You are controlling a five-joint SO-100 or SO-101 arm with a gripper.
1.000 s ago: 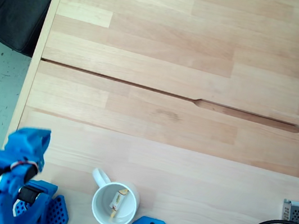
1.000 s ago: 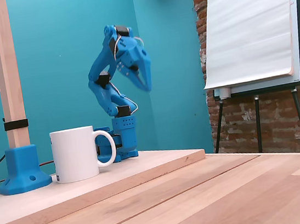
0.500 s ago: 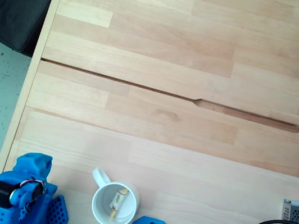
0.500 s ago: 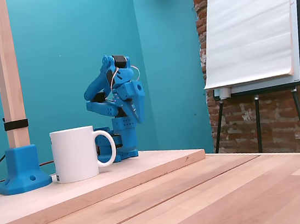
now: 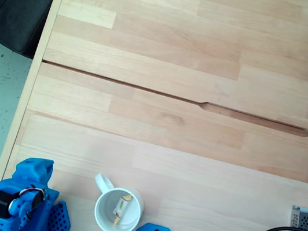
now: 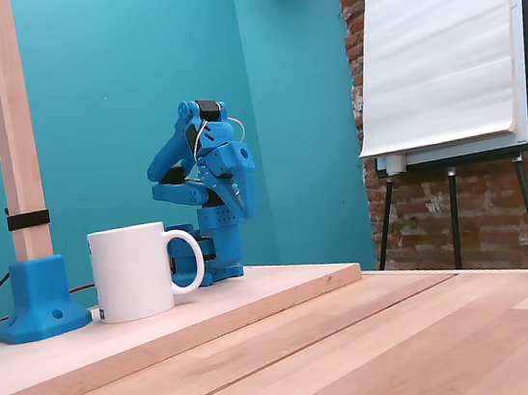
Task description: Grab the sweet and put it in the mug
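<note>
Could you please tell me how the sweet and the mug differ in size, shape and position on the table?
Size: the sweet is tiny, the mug far larger. Shape: the sweet is a slim wrapped strip with yellow-gold ends; the mug is round, with a loop handle. Position: the mug stands upright on the wooden table, while the sweet lies inside the mug, off the table. Both are mostly white.

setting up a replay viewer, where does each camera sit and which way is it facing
A fixed view: sits above, looks straight down on the light wooden table; the folded blue arm shows at bottom left, beside the plain white ceramic mug holding the tiny white-and-gold wrapped sweet.
A fixed view: sits low at table height, looks sideways toward the teal wall; the arm with its gripper pointing down shows behind the mug.
Both share the arm, mug and table.
</note>
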